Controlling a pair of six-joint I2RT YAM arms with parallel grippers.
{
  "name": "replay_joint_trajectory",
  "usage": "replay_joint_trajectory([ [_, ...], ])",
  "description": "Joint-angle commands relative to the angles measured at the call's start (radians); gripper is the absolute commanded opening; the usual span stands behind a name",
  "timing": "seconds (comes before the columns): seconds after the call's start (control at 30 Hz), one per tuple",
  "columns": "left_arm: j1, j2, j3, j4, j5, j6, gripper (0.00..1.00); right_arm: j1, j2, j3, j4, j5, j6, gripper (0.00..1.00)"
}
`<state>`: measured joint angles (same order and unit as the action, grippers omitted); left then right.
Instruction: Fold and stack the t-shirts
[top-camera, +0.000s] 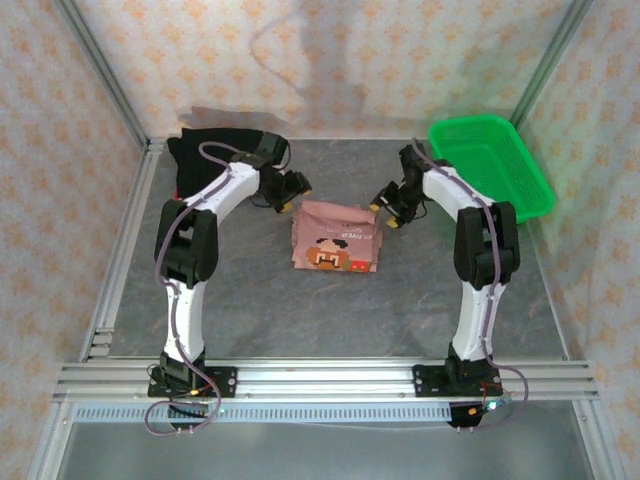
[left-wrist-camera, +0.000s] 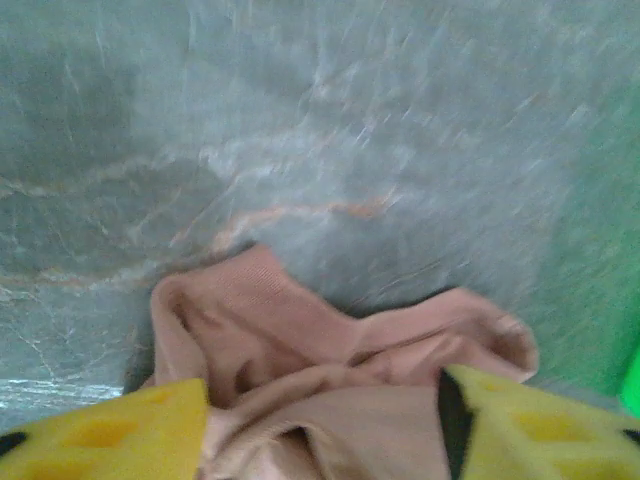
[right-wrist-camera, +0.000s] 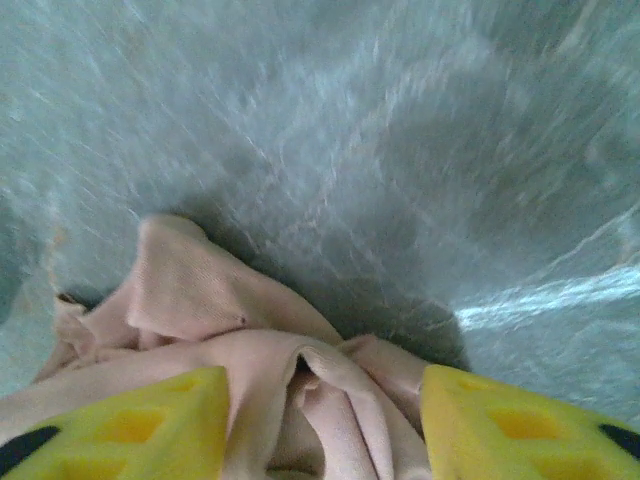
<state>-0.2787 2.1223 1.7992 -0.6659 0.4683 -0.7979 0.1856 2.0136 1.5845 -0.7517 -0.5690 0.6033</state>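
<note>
A dusty-pink t-shirt (top-camera: 335, 240) lies folded into a small rectangle mid-table, pixel face print up. My left gripper (top-camera: 293, 192) sits at its far left corner and my right gripper (top-camera: 385, 208) at its far right corner. In the left wrist view the yellow fingers (left-wrist-camera: 110, 430) stand well apart, with bunched pink cloth (left-wrist-camera: 270, 320) lying loose between them; the left gripper (left-wrist-camera: 325, 430) is open. The right gripper (right-wrist-camera: 325, 425) is open too, with pink folds (right-wrist-camera: 190, 290) between its jaws. A black t-shirt (top-camera: 205, 150) lies folded at the back left, partly behind the left arm.
A green plastic mesh basket (top-camera: 490, 165) stands at the back right, close to the right arm. Patterned walls and metal posts close off the back and sides. An aluminium rail (top-camera: 320, 380) runs along the near edge.
</note>
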Motion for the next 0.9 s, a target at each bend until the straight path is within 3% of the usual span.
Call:
replay_joint_trajectory([
  [0.0, 0.002, -0.113, 0.138, -0.079, -0.023, 0.045, 0.77, -0.005, -0.152, 0.038, 0.009, 0.063, -0.029, 0.58],
  [0.13, -0.005, -0.231, 0.066, -0.082, 0.003, 0.056, 0.80, 0.003, -0.307, -0.082, 0.027, 0.029, -0.014, 0.59],
  [0.23, -0.035, -0.326, -0.087, -0.018, 0.047, 0.053, 0.78, 0.044, -0.412, -0.254, 0.177, -0.061, 0.054, 0.54],
  [0.27, -0.048, -0.344, -0.156, 0.026, 0.074, 0.038, 0.74, 0.064, -0.431, -0.316, 0.258, -0.095, 0.097, 0.53],
  [0.37, -0.080, -0.330, -0.275, 0.128, 0.121, -0.002, 0.49, 0.092, -0.399, -0.391, 0.370, -0.131, 0.155, 0.43],
  [0.47, -0.100, -0.262, -0.320, 0.256, 0.166, -0.041, 0.46, 0.097, -0.332, -0.417, 0.501, -0.124, 0.203, 0.40],
  [0.57, -0.103, -0.136, -0.267, 0.278, 0.176, -0.041, 0.45, 0.091, -0.237, -0.384, 0.594, -0.097, 0.220, 0.39],
  [0.73, -0.096, 0.033, -0.099, 0.138, 0.048, 0.027, 0.45, 0.077, -0.078, -0.292, 0.602, -0.022, 0.218, 0.38],
  [0.87, -0.086, 0.095, -0.030, 0.073, 0.021, 0.049, 0.51, 0.073, -0.024, -0.263, 0.599, -0.014, 0.238, 0.41],
])
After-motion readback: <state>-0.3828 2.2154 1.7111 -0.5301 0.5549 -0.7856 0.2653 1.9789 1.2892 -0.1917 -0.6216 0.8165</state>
